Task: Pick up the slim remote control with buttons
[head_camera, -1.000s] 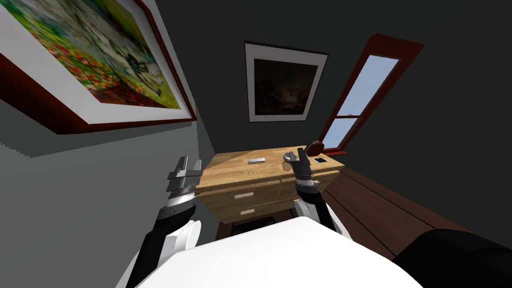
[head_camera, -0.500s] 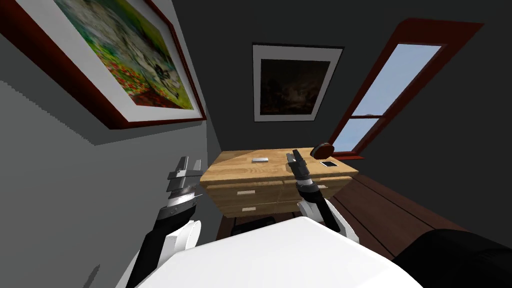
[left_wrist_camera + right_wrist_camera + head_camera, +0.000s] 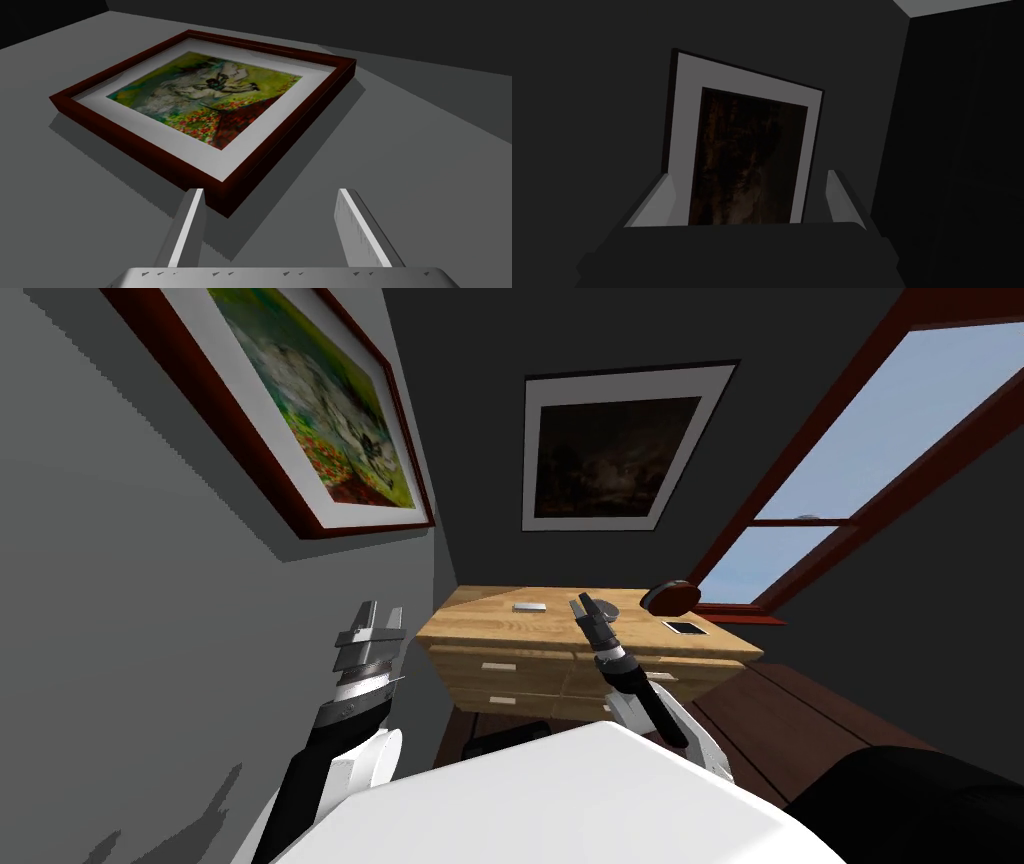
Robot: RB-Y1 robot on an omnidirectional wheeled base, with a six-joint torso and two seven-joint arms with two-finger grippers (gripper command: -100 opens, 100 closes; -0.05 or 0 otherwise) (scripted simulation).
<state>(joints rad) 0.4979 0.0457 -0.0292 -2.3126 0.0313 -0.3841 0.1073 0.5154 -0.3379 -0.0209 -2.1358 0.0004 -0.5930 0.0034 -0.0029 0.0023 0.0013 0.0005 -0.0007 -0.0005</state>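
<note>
Remote [image 3: 529, 607] on dresser [image 3: 478, 625] — phone [image 3: 686, 628] rightward

This is a lived-in room of a home. A bright flower painting [image 3: 320, 418] in a dark red frame hangs on the grey side wall, and a dim picture [image 3: 615, 448] with a white mat hangs on the dark back wall. Below it a light wooden chest of drawers [image 3: 560, 673] stands on a dark plank floor [image 3: 800, 728], near a red-framed window [image 3: 880, 458] showing sky. A slim grey remote [image 3: 529, 607] and a flat phone-like slab [image 3: 686, 627] lie on the chest.
</note>
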